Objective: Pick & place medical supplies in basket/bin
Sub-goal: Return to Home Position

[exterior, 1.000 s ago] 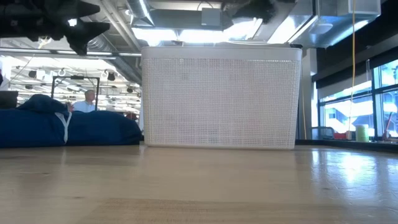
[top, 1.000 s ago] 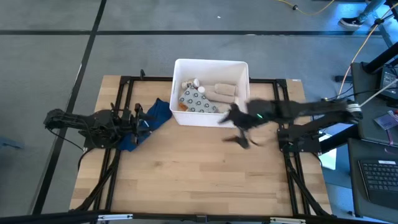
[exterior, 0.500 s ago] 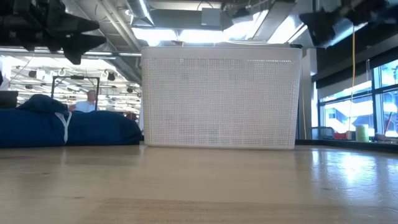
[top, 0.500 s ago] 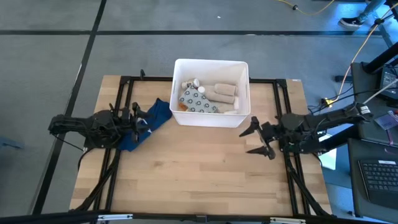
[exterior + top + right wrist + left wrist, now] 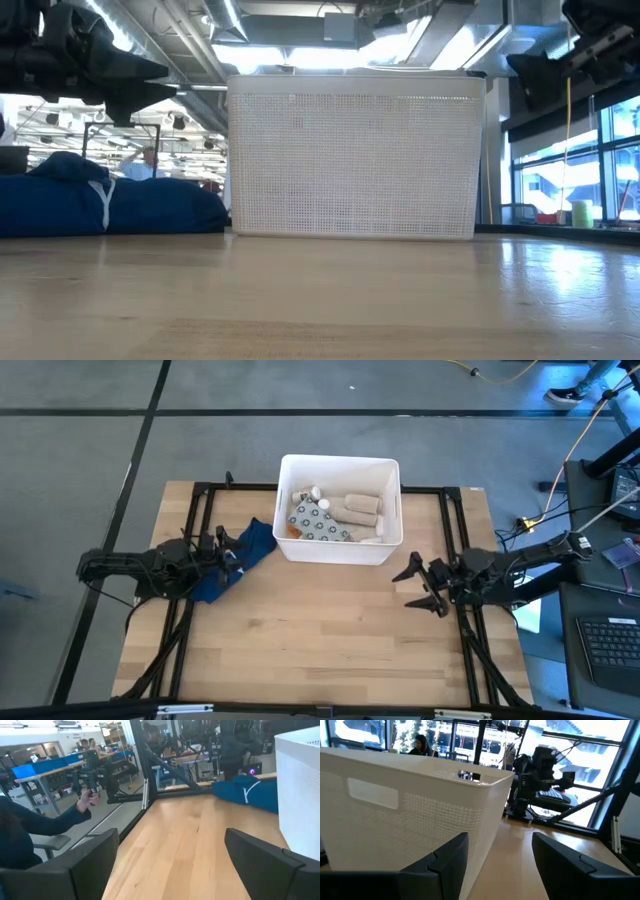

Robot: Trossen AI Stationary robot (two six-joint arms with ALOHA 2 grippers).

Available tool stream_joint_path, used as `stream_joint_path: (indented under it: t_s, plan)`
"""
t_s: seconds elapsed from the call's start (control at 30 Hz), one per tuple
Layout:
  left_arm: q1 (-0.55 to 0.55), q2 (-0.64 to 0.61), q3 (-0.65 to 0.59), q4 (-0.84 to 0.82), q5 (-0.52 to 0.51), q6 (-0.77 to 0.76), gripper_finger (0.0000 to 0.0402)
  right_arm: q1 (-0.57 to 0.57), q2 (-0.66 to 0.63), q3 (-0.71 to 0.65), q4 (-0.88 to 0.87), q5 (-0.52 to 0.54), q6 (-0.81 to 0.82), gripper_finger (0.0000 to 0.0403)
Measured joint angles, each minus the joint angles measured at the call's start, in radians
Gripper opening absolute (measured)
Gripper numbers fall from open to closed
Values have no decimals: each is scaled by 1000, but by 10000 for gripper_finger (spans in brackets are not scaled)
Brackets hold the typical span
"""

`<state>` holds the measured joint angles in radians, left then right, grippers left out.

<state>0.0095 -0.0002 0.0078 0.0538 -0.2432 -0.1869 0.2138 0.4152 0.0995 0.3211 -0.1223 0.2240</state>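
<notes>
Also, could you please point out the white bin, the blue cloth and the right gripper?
white bin (image 5: 340,552), high view, outer wall
blue cloth (image 5: 258,543), high view, its middle
right gripper (image 5: 401,590), high view, between open fingertips

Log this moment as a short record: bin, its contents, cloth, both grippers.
bin: white, at the far middle of the table
in bin: grey packet, beige rolls, white bottle
cloth: blue, on the table beside the bin's left side
left gripper: open, empty, over the cloth
right gripper: open, empty, above the table right of the bin
</notes>
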Motion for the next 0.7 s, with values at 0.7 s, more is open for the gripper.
stream_joint_path:
  t_s: [0.7]
  plan:
    - [54,0,0,2,-10,70,216,-3,-412,-91,-244,366,-157,365]
